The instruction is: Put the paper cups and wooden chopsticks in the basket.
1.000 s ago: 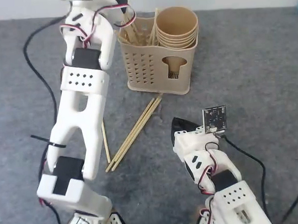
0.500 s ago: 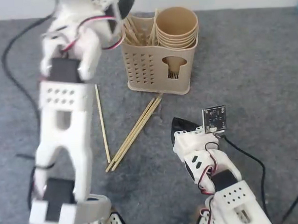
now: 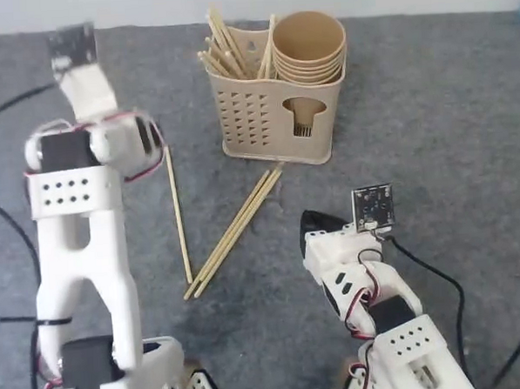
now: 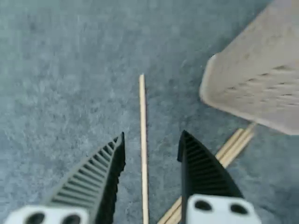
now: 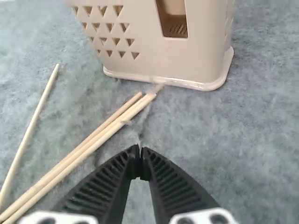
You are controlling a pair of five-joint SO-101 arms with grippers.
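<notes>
Paper cups are stacked in the basket; some chopsticks are left on the desk.
The cups are nested in one compartment, and upright chopsticks are stood in the other. A single chopstick and a bundle are laid in front of the basket. The left jaws are spread and held over the single chopstick; the right jaws are pressed together, empty, near the bundle.

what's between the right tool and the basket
The far ends of the chopstick bundle lie on grey carpet between the right tool and the basket, seen in the right wrist view.
</notes>
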